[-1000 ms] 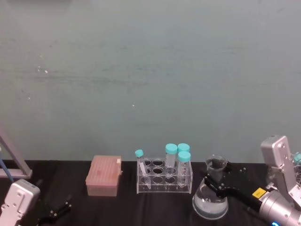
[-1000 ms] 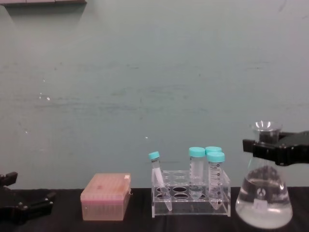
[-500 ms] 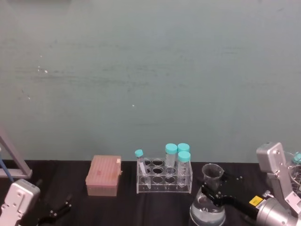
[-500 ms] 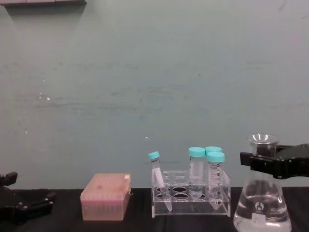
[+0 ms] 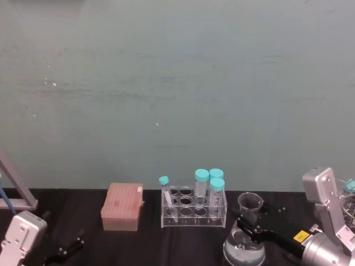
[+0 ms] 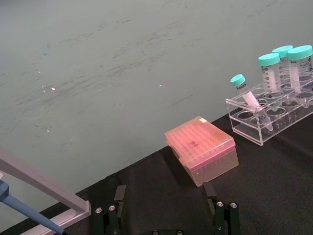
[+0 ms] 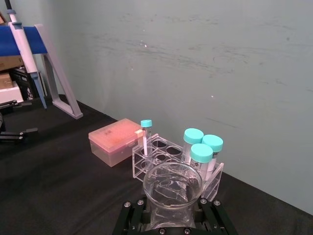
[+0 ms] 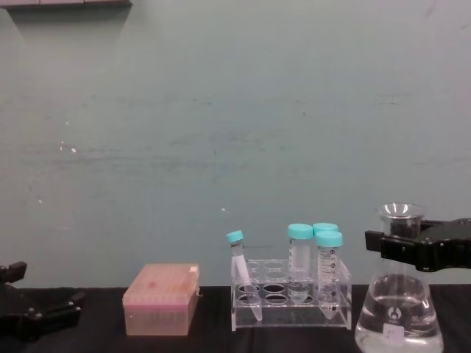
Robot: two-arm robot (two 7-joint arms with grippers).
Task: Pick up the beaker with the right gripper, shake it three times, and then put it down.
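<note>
The beaker (image 5: 244,245) is a clear conical flask holding some clear liquid, at the right, just right of the tube rack. My right gripper (image 5: 249,226) is shut on the beaker's neck, below the flared rim. From the chest, the beaker (image 8: 398,315) stands upright with the right gripper (image 8: 395,247) as a black bar across its neck; its base runs off the view's lower edge. The right wrist view looks down into the beaker (image 7: 172,179), rim between the jaws of the right gripper (image 7: 171,215). My left gripper (image 5: 64,249) rests open low at the left.
A clear rack (image 5: 193,209) holds several teal-capped tubes beside the beaker. A pink translucent box (image 5: 122,207) sits left of the rack. A pipette stand (image 7: 46,68) is at the far left. The table top is black, with a teal wall behind.
Over the last second the right gripper has brought the beaker downward and slightly left, nearer the robot. It has barely moved in the last half second. The left arm is still.
</note>
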